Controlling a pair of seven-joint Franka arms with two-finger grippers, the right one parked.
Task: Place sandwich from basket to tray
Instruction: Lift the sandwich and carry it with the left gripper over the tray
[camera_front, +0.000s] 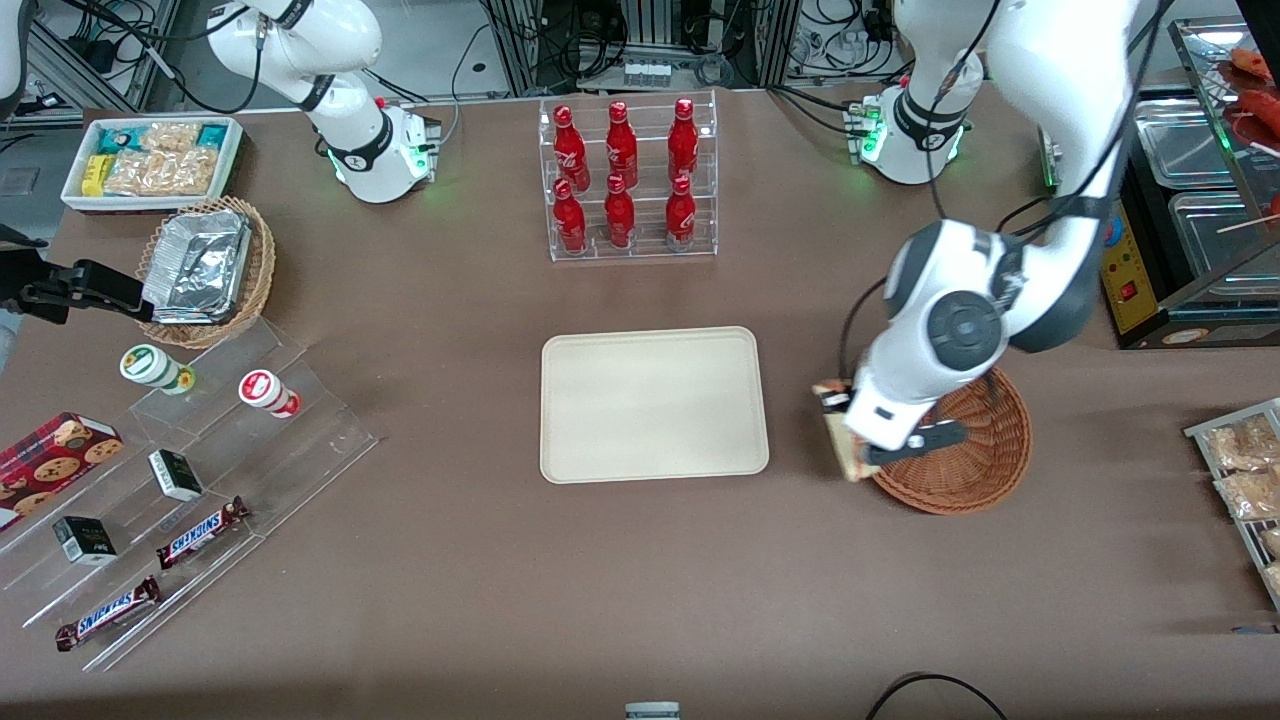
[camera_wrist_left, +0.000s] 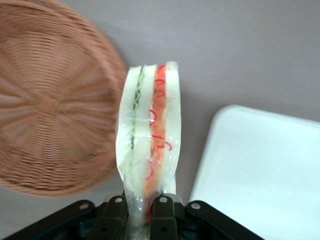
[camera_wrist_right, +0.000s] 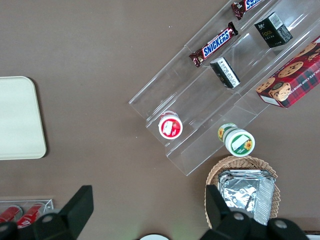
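Observation:
My left gripper (camera_wrist_left: 139, 206) is shut on the clear-wrapped sandwich (camera_wrist_left: 149, 140), a pale bread wedge with green and red filling along its cut edge. In the front view the sandwich (camera_front: 838, 440) hangs above the bare table, beside the rim of the reddish-brown wicker basket (camera_front: 975, 470) and between it and the cream tray (camera_front: 652, 404). The gripper (camera_front: 842, 432) sits mostly under the arm's wrist there. In the wrist view the basket (camera_wrist_left: 47, 100) lies to one side of the sandwich and a corner of the tray (camera_wrist_left: 260, 170) to the other. Nothing lies on the tray.
A clear rack of red bottles (camera_front: 625, 180) stands farther from the front camera than the tray. Toward the parked arm's end lie a tan basket with foil trays (camera_front: 205, 268), a white box of snacks (camera_front: 150, 160) and acrylic steps with candy bars (camera_front: 200, 535). Snack packets (camera_front: 1245, 470) lie at the working arm's end.

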